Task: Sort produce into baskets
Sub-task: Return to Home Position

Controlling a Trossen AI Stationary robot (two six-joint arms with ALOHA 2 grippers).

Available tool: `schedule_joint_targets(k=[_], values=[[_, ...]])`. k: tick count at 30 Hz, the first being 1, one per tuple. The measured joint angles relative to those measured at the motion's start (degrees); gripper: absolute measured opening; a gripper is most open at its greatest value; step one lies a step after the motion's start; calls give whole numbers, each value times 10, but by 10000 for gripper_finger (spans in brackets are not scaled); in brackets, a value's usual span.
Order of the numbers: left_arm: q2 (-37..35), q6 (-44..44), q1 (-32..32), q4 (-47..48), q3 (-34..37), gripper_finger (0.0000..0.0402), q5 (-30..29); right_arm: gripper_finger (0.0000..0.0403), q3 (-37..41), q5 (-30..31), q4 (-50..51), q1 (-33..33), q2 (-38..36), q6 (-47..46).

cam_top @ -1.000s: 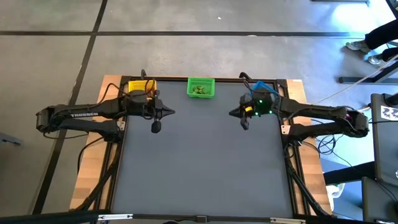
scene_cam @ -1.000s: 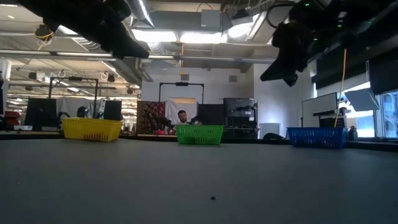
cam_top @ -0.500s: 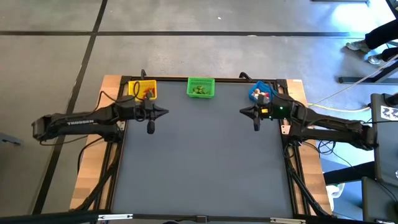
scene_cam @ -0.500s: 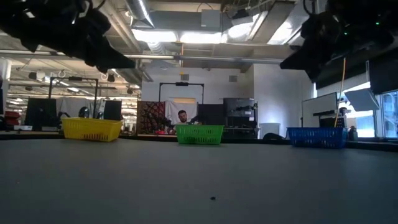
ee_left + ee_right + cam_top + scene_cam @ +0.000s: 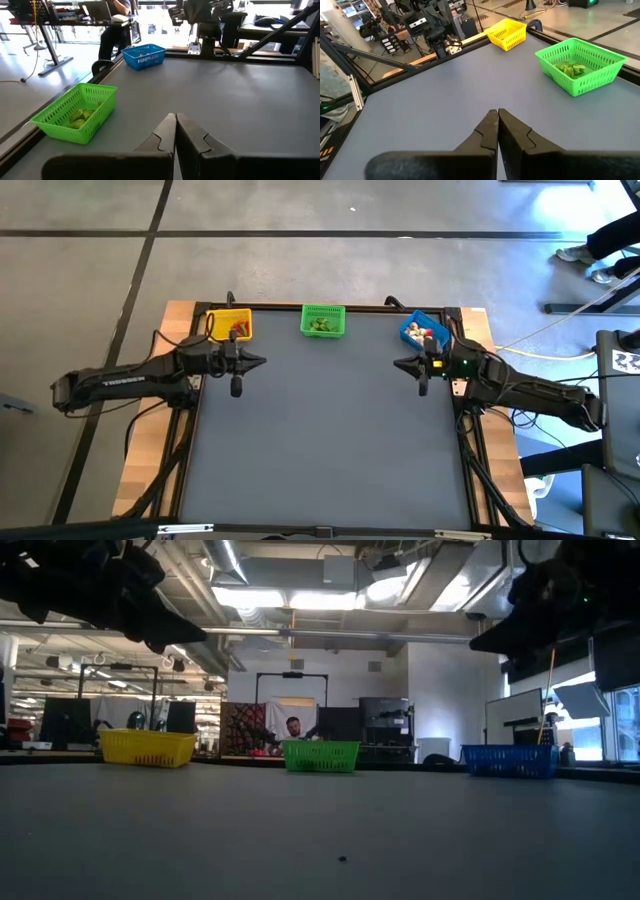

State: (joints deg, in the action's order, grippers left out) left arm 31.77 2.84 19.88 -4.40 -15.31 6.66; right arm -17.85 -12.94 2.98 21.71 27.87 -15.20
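Grey bench (image 5: 330,450) under both arms. Left arm (image 5: 130,373) reaching in from the left edge, right arm (image 5: 520,385) from the right edge, each over the far half. Left tool (image 5: 175,122) pinched narrow, gripping nothing; right tool (image 5: 497,117) just the same. Along the far edge: yellow basket (image 5: 147,748) left, green basket (image 5: 320,756) centre, blue basket (image 5: 508,760) right. Inside them the produce (image 5: 321,326): green pieces in the green, red in the yellow, red and pale in the blue.
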Motion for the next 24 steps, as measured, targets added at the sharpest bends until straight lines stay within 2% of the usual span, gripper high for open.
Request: schedule_joint_targets(k=[7, 14, 24], values=[[-14, -13, -4, 5, 2, 5, 2, 14, 47, 28, 1, 0, -74, -19], [-35, -59, -12, -98, 83, 5, 3, 14, 84, 30, 1, 0, -136, -37], [-105, -73, -11, -115, 138, 5, 2, 14, 132, 47, 0, 0, -200, -70]])
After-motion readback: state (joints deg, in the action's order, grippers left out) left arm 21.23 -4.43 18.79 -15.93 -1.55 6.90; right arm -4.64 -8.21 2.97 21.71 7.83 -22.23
